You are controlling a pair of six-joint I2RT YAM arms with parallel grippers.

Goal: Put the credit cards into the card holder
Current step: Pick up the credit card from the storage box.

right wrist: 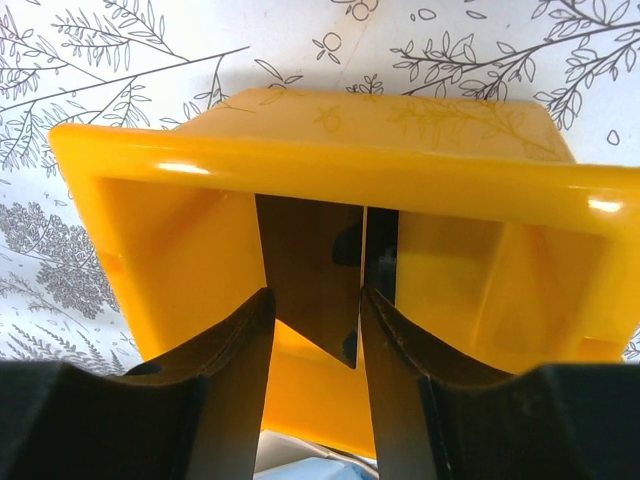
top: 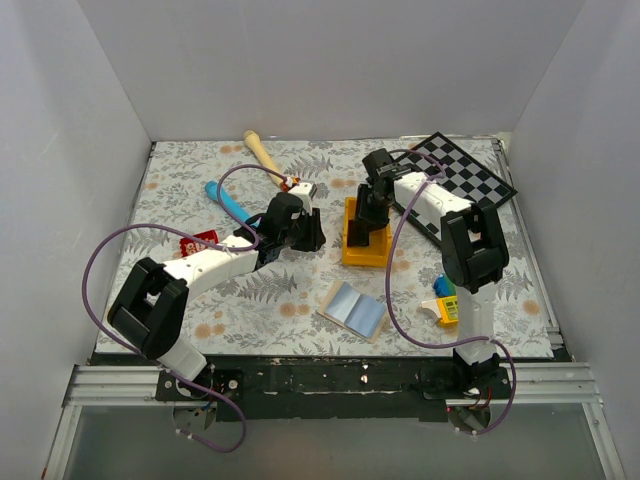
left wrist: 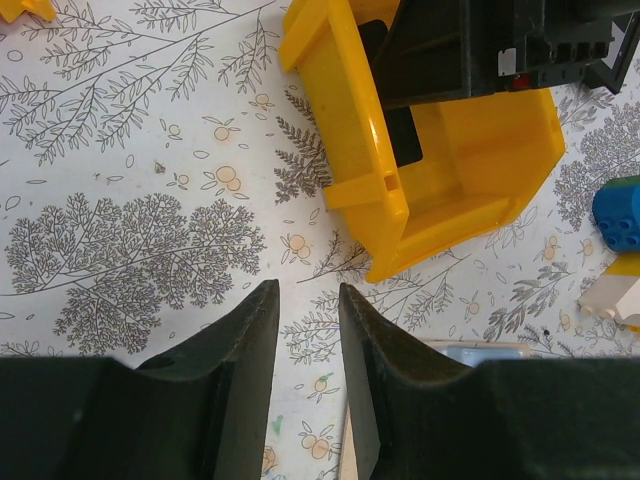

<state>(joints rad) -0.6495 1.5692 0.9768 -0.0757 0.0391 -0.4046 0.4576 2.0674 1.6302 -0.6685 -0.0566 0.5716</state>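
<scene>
Bin [right wrist: 320,160], yellow, at frame centre holds a dark card [right wrist: 305,260] between the part-open right jaws, grip unclear; left jaws part open, empty.

**A:** Card holder [top: 355,308]?
**B:** Lower centre of the top view. It lies flat and unfolded, pale blue-grey lining facing up.
**A:** Credit card [top: 198,242]?
**B:** In the yellow bin. Small, nearly black, lying flat.
</scene>
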